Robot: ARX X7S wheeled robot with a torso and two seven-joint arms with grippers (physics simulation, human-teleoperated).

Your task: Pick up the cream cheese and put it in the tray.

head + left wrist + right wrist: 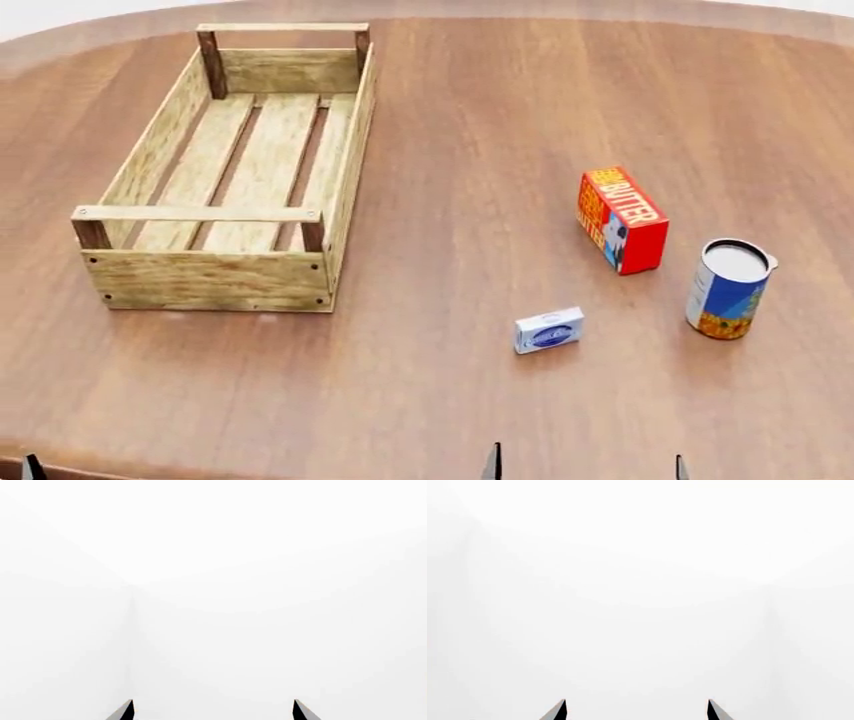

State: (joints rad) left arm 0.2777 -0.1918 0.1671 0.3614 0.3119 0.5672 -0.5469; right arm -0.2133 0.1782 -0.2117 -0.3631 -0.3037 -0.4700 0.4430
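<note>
The cream cheese point(549, 330), a small flat white box with a blue oval logo, lies on the brown wooden table near the front, right of centre. The tray point(227, 170), a long pale wooden crate with a slatted bottom and dark corner posts, stands at the left and holds nothing. My right gripper point(587, 468) shows only as two dark fingertips at the head view's bottom edge, below the cream cheese, spread apart and empty. My left gripper shows one fingertip point(32, 468) at the bottom left. Both wrist views show spread fingertips before blank white: the left gripper point(213, 710) and the right gripper point(636, 710).
A red-orange butter box point(622, 218) stands behind and right of the cream cheese. A blue-and-orange can point(727, 288) stands upright right of it. The table's front edge point(80, 470) curves along the bottom left.
</note>
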